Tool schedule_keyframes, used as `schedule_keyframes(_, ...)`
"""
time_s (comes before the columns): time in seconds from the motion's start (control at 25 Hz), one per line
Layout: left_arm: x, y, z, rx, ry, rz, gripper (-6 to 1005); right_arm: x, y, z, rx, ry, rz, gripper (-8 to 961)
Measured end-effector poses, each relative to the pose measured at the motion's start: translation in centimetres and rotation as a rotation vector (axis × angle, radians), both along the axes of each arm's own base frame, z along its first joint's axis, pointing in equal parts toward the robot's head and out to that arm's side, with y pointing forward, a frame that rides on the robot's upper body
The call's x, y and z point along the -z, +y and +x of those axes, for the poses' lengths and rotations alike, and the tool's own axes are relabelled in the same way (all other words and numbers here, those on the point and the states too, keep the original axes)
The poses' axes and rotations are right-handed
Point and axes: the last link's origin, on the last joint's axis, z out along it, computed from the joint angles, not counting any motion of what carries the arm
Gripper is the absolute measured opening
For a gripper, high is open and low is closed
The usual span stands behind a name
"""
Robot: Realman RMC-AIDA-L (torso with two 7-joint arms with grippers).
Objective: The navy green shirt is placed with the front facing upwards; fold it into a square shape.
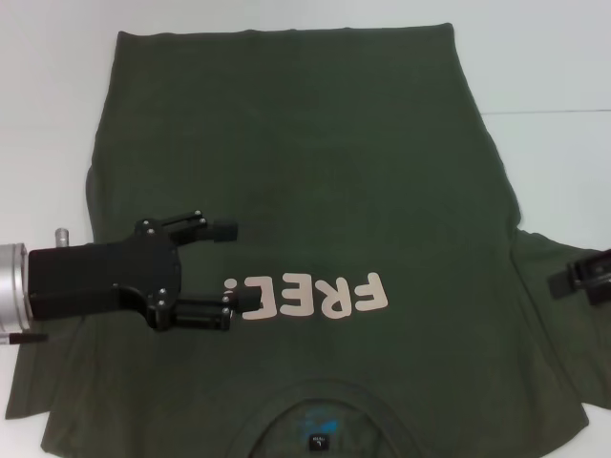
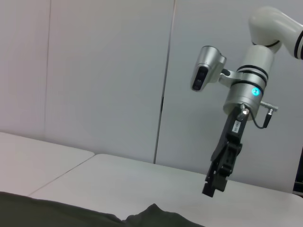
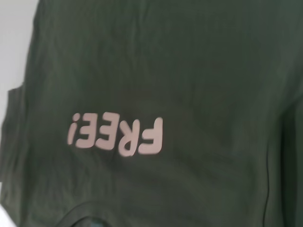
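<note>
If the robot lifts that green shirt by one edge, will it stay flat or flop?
Probably flop: the shirt lies limp with soft wrinkles. It likely weighs little, being thin cloth. Pushed, it would likely bunch rather than slide; the open left gripper hangs above it.

Pale block letters "FREE!" on the dark green shirt (image 1: pixel 315 172) chest, neck label (image 1: pixel 318 442) too small to read

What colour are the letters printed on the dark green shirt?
The block letters are pale pink on the dark olive-green cotton shirt; clearest in the right wrist view.
</note>
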Motion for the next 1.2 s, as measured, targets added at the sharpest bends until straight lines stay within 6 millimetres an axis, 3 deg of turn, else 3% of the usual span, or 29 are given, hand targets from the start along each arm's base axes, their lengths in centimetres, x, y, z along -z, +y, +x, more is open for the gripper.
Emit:
schedule_keyframes(0.56, 0.3, 0.5, 0.6, -0.022, -0.01, -0.014, 947, -2.2, -2.9, 4.6, 0.13, -0.084, -0.004, 807)
schedule_keyframes(1.2, 0.5, 0.3, 0.5, -0.027, -0.012, -0.014, 946, -0.1, -2.4, 8.1, 0.209, -0.14, -0.013, 796)
